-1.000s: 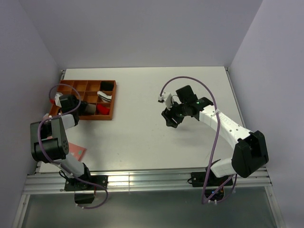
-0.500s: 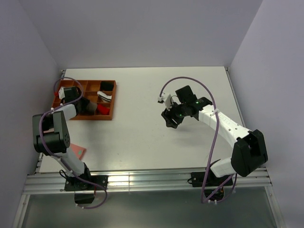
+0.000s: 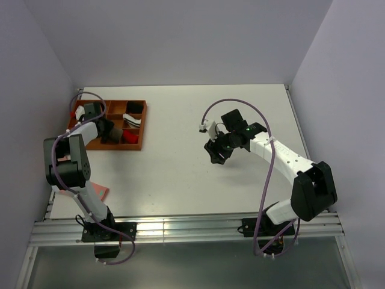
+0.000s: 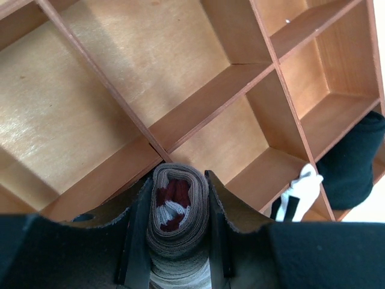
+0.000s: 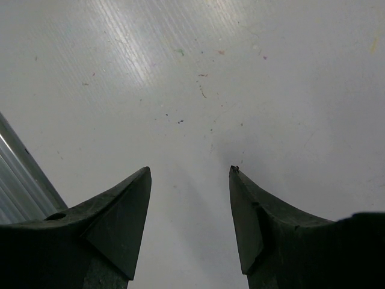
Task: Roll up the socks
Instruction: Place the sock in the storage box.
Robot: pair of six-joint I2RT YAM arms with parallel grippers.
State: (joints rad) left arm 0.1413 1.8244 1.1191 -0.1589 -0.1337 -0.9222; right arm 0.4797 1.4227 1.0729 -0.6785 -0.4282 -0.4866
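My left gripper (image 4: 177, 176) is shut on the tan-brown sock (image 4: 178, 208), which is rolled into a tight coil with its maroon-and-white cuff at the core. It holds the roll just above a divider of the wooden tray (image 4: 198, 108). In the top view the left gripper (image 3: 107, 129) is over the left part of the tray (image 3: 142, 126). A flat pinkish-red fabric piece (image 3: 98, 191) lies by the left arm; I cannot tell if it is the red sock. My right gripper (image 3: 216, 154) is open and empty over bare table, as the right wrist view (image 5: 189, 171) shows.
The tray has several compartments. They hold a black roll (image 4: 352, 162), a white-and-black roll (image 4: 295, 195) and, in the top view, a red roll (image 3: 128, 139). Walls close in the table at the left, back and right.
My left gripper has moved only a little with the rolled sock, staying over the left part of the tray. The right arm has barely moved.
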